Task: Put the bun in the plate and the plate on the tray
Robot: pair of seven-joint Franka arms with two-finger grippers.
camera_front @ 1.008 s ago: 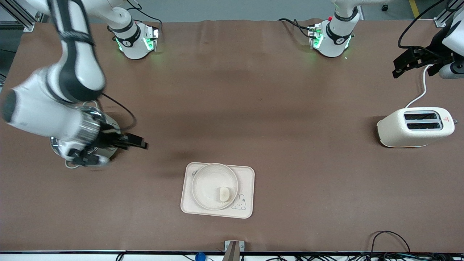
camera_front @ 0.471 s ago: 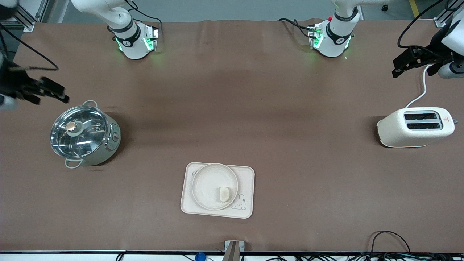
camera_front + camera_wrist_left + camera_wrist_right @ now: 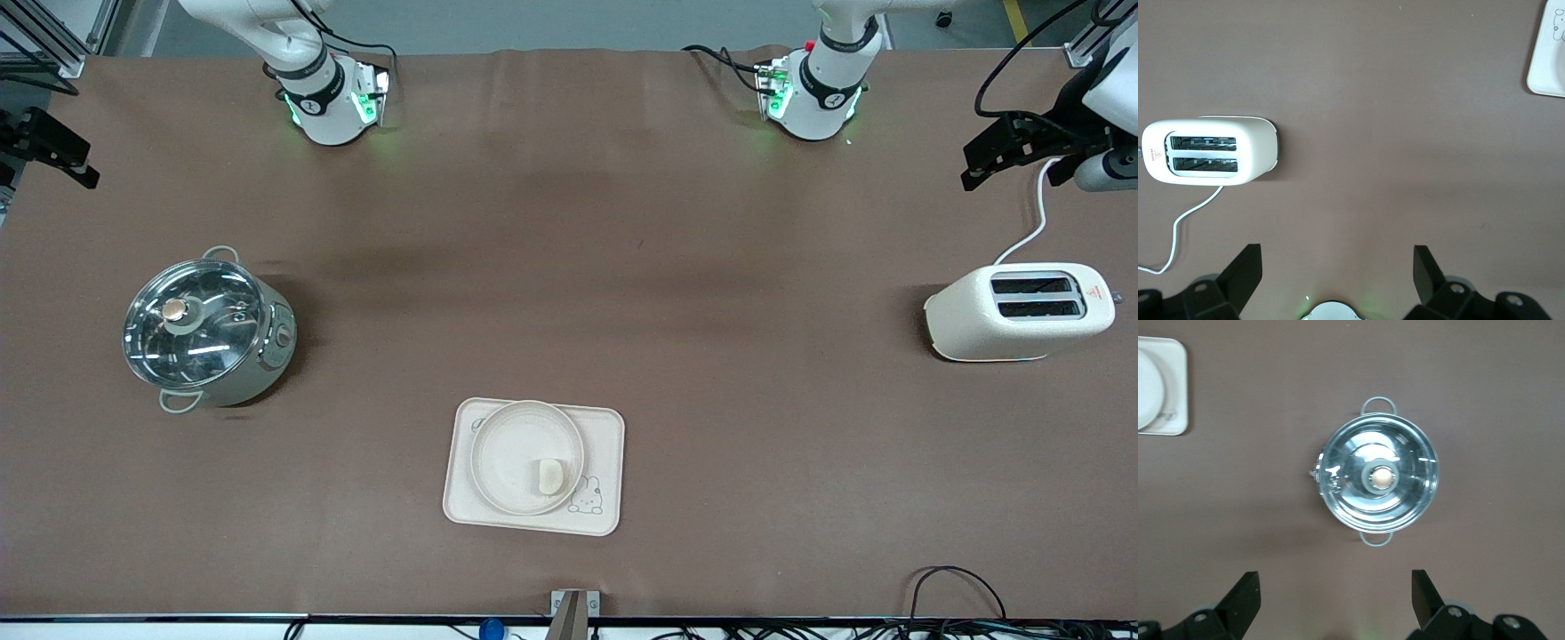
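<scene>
The small pale bun [image 3: 550, 476] lies in the round cream plate [image 3: 507, 449]. The plate sits on the rectangular rabbit tray [image 3: 610, 440], near the table's front edge. My right gripper [image 3: 76, 164] is open and empty, high over the table edge at the right arm's end; its wrist view [image 3: 1336, 600] shows a tray corner [image 3: 1171, 393] and part of the plate [image 3: 1146, 387]. My left gripper [image 3: 987, 164] is open and empty, over the table's left-arm end above the toaster's cord; its wrist view [image 3: 1338, 280] shows a tray corner [image 3: 1548, 63].
A steel pot with a glass lid [image 3: 206, 331] stands toward the right arm's end, also in the right wrist view [image 3: 1379, 482]. A white toaster [image 3: 1018, 311] with a white cord stands toward the left arm's end, also in the left wrist view [image 3: 1210, 152].
My right arm has swung from over the pot up and away to the table edge at its own end. The left arm, bun, plate and tray have not moved.
</scene>
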